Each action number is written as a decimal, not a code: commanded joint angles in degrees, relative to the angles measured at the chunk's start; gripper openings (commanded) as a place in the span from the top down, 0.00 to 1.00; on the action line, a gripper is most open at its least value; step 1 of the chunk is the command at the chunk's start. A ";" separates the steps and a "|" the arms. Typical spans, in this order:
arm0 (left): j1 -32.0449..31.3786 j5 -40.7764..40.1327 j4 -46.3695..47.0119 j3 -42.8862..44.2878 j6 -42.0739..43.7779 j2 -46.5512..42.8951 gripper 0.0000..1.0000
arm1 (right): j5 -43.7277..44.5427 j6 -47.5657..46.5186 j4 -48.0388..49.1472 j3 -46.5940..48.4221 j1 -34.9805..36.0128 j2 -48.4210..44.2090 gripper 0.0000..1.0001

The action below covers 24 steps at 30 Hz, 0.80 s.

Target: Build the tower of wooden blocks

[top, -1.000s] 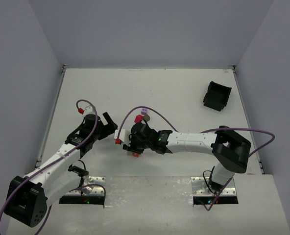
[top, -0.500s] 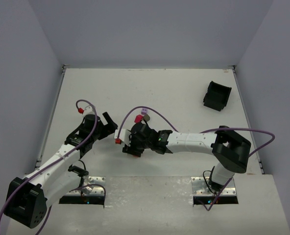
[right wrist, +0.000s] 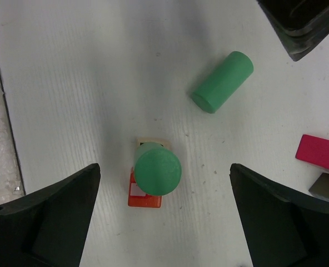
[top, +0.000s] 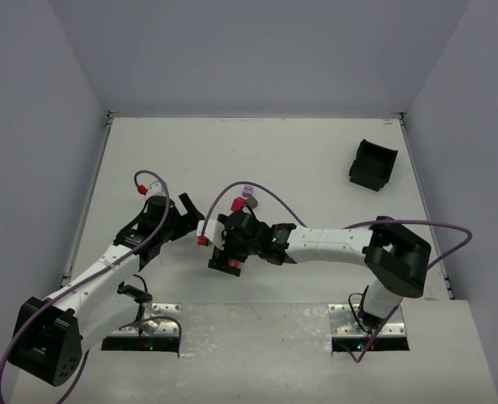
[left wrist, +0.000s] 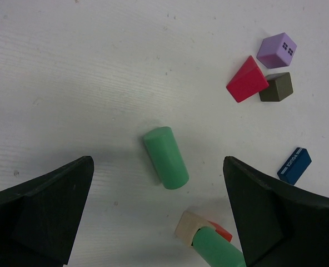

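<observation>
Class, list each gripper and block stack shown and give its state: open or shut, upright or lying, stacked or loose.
Left gripper, open, nothing held.
Right gripper, open, nothing held.
Tower, standing: upright green cylinder on tan block and red block; order of those two unclear.
Loose green cylinder, lying on its side.

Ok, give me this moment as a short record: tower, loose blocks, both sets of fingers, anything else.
tower: upright cylinder, green, on tan block and red block; order of those two unclear
loose blocks: lying cylinder, purple cube, red wedge, dark block, blue block
left fingers: open, empty, over lying cylinder
right fingers: open, either side of tower, apart from it
other: bin, far right
</observation>
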 commanded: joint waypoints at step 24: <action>-7.78 -1.33 10.27 1.47 -5.23 16.61 0.21 | 23.14 12.79 5.07 -12.46 -3.50 -23.03 0.01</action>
